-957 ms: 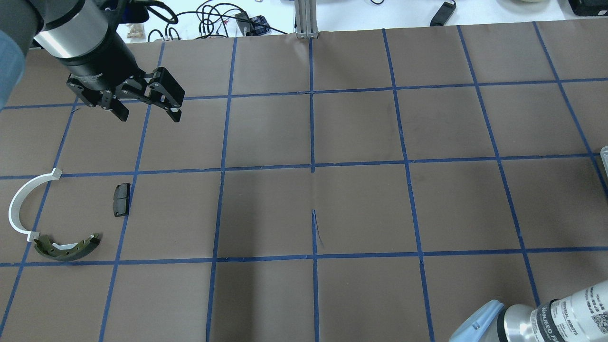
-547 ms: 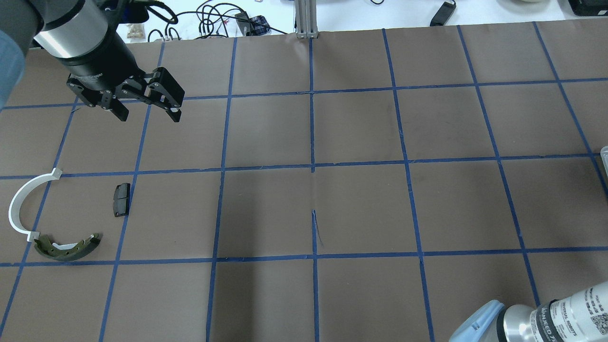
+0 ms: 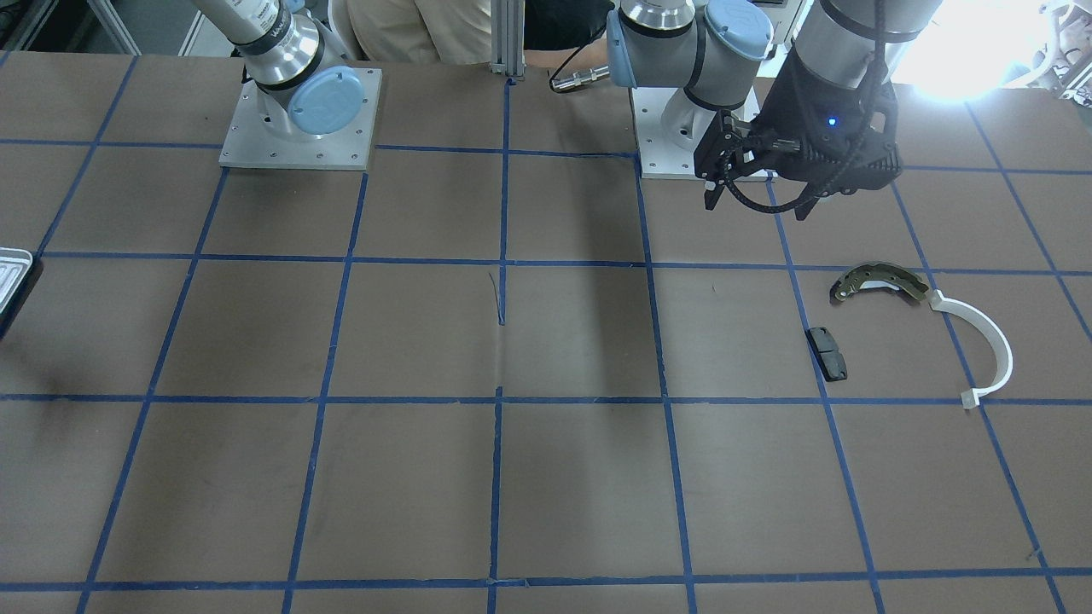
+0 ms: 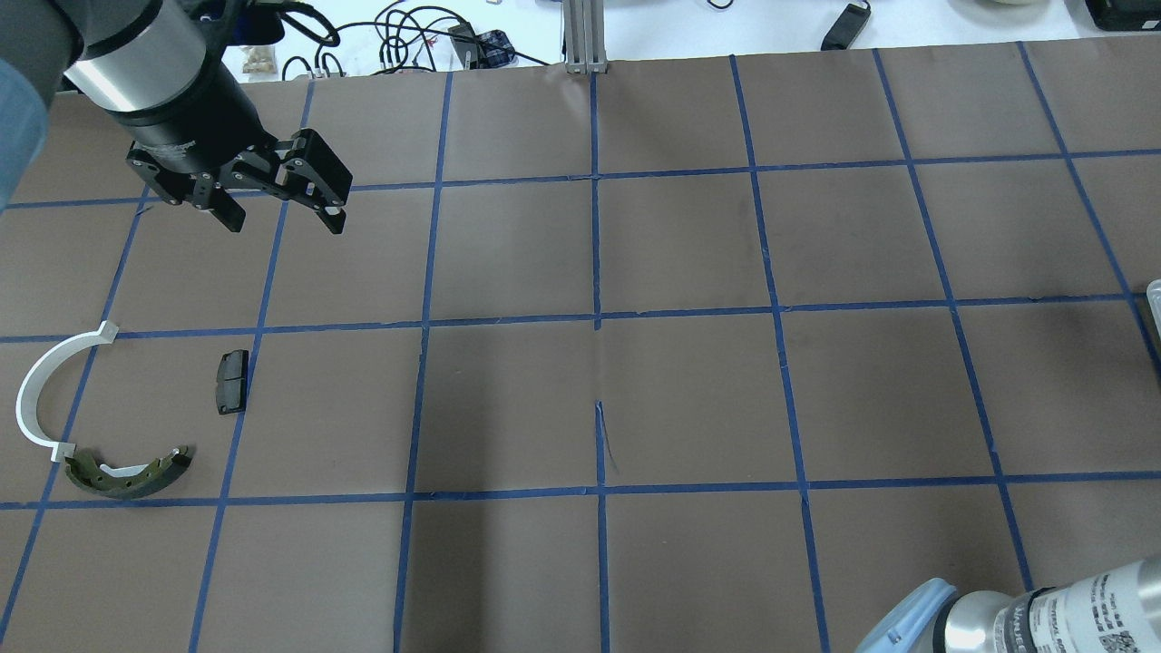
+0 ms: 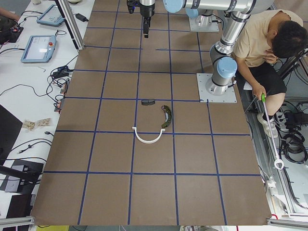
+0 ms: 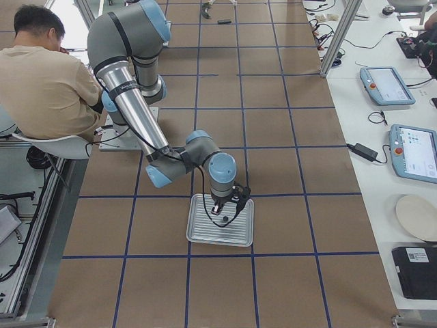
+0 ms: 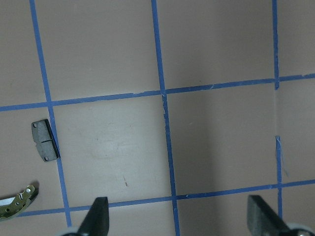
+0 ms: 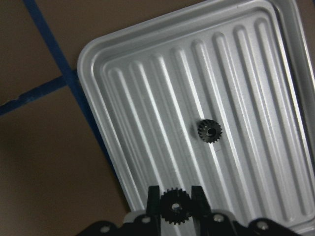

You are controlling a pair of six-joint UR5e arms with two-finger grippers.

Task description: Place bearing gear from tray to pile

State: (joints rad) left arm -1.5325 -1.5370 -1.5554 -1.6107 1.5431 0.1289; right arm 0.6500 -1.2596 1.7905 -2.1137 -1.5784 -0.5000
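Tabletop [image 4: 689, 390] bears the tray [image 8: 147, 98]; over it the right gripper [image 8: 174, 199] clamps one bearing gear [image 8: 172, 207]. Carrying it to the pile [image 4: 136, 485], off that tray, is the step left to do. Meanwhile the left gripper [image 4: 284, 220] gapes empty.

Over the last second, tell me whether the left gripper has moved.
No. The left gripper has not shifted; it frames the same blue tape line in the overhead view.

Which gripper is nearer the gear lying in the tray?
Right. The right gripper, gripping a second gear, hangs close by the loose gear; the left gripper hovers across the table near the brake pad.
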